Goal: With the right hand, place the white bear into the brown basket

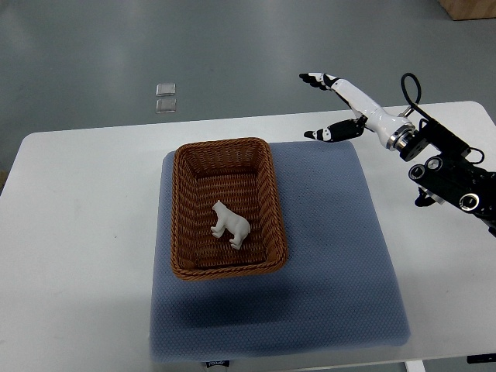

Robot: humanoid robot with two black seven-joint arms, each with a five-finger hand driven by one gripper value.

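Note:
A small white bear (230, 225) lies inside the brown wicker basket (185, 209), near its middle. The basket sits on the left part of a blue-grey mat (333, 248). My right hand (332, 105) hovers above the far right corner of the mat, well away from the basket, with its fingers spread and nothing in them. Its black forearm (453, 174) comes in from the right edge. The left arm does not show.
The mat lies on a white table (77, 232). Beyond the table's far edge is grey floor with two small clear squares (165, 97). A brown box corner (469, 8) shows at the top right.

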